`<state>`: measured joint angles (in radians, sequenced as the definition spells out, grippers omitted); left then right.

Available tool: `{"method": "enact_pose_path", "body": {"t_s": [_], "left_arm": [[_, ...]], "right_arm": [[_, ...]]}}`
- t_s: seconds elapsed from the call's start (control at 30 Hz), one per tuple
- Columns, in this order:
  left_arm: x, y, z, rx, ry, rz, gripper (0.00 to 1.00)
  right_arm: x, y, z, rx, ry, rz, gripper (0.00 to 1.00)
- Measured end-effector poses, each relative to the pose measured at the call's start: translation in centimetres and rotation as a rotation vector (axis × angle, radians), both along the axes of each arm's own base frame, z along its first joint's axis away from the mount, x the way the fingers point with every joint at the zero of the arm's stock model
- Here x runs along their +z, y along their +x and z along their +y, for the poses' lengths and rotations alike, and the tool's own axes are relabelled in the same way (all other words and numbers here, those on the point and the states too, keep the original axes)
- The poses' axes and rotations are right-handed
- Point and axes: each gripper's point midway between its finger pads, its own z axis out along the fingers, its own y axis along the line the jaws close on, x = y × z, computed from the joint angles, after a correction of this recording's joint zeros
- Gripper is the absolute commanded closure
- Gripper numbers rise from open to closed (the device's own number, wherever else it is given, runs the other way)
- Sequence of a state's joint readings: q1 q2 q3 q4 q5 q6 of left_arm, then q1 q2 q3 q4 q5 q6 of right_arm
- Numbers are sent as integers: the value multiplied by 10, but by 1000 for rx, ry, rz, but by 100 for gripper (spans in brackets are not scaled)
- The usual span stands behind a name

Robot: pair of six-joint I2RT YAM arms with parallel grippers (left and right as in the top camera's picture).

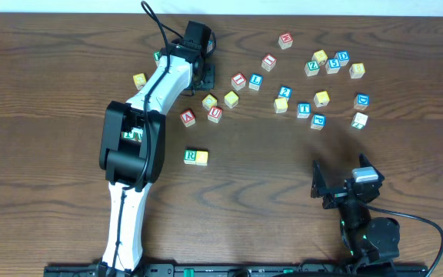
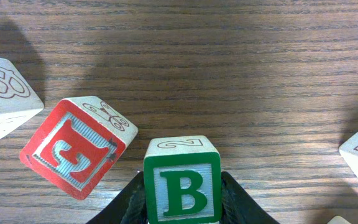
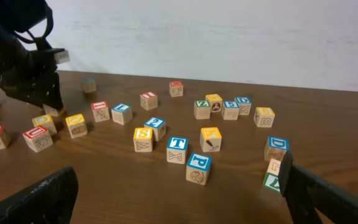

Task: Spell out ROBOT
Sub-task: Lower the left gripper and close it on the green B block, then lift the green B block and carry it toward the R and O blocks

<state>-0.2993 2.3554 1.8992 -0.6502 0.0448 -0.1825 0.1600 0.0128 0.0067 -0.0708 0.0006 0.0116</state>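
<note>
My left gripper (image 2: 182, 211) is shut on a green B block (image 2: 182, 190) just above the table at the back. In the overhead view this gripper (image 1: 203, 74) is at the back centre-left, and the B block is hidden under it. A red E block (image 2: 73, 152) lies tilted just left of the B block. A green R block (image 1: 191, 156) and a yellow block (image 1: 202, 157) stand touching, side by side, mid-table. A blue T block (image 1: 304, 109) (image 3: 177, 149) sits among the loose blocks. My right gripper (image 1: 337, 185) (image 3: 179, 199) is open and empty near the front right.
Several loose letter blocks are scattered across the back right (image 1: 321, 98). A blue P block (image 3: 199, 168) is nearest my right gripper. Red blocks (image 1: 188, 118) sit near the left arm. A yellow block (image 1: 139, 80) lies left of the arm.
</note>
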Motion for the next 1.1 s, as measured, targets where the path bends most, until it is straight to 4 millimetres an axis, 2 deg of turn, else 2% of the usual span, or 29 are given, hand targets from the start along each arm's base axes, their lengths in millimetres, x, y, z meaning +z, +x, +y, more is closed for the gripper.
{"method": "enact_pose_path", "body": {"t_s": [0.4, 0.53, 0.67, 0.8, 0.83, 0.97, 1.0, 1.1], "left_arm": [[1, -1, 0, 0, 1, 3, 69], [12, -3, 1, -3, 0, -3, 69], [54, -3, 1, -8, -16, -63, 69], [121, -13, 4, -14, -38, -147, 73], [138, -19, 6, -17, -42, -164, 75], [184, -49, 15, -19, -44, -175, 81], [193, -58, 18, -17, -45, -171, 91], [210, -84, 24, -13, -48, -136, 92]], "right_arm": [[0, 0, 0, 0, 0, 0, 1], [0, 0, 0, 0, 0, 0, 1], [0, 0, 0, 0, 0, 0, 1], [0, 0, 0, 0, 0, 0, 1], [0, 0, 0, 0, 0, 0, 1], [0, 0, 0, 0, 0, 0, 1], [0, 0, 0, 0, 0, 0, 1], [0, 0, 0, 0, 0, 0, 1]]}}
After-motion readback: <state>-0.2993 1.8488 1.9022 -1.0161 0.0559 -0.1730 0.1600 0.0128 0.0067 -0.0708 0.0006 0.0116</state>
